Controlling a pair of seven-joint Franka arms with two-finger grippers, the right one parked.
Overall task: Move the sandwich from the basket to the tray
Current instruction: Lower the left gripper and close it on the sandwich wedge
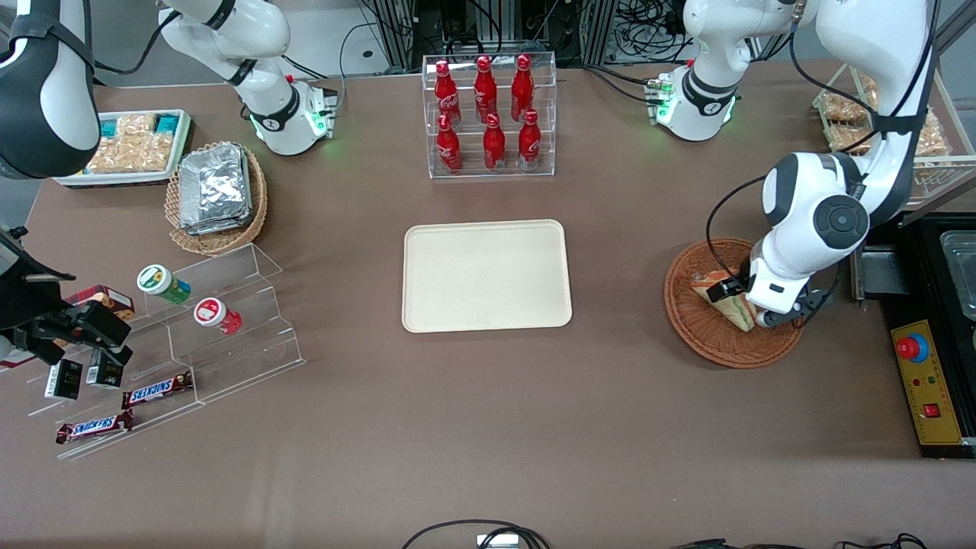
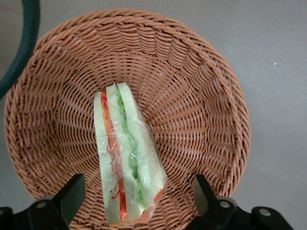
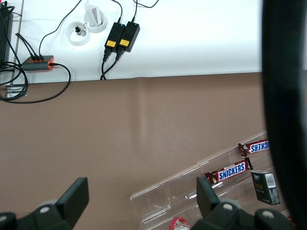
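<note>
The work surface is a brown cloth-covered tabletop (image 1: pixel 488 427), on which a flat cream-beige rectangular plastic tray (image 1: pixel 487 276) with rounded corners is set near the middle. This tray is taken as the landmark.

Toward the working arm's end of the tabletop from the tray, a round, shallow, reddish-brown woven wicker basket (image 2: pixel 192 96) is placed, well apart from the tray. A small triangular clear-wrapped sandwich (image 2: pixel 127 160) of pale bread with orange-red and green filling stripes is lying in the basket, on the woven floor.

The left arm's tool (image 2: pixel 136 191) is positioned low over the basket. Its jaws are spread wide, with one black finger (image 2: pixel 69 194) on each side of the sandwich's broad end and a gap visible between each finger and the wrapping. Nothing is gripped.

Farther from the front camera than the tray, a clear acrylic stepped rack (image 1: pixel 489 114) holding red bottles is standing. Toward the parked arm's end from the tray, a lighter tan wicker basket (image 1: pixel 212 244) of silver foil packs and a clear stepped display stand (image 1: pixel 191 335) with chocolate bars are located. Past the tabletop's edge farthest from the front camera, metal framing and loose cables are seen.
</note>
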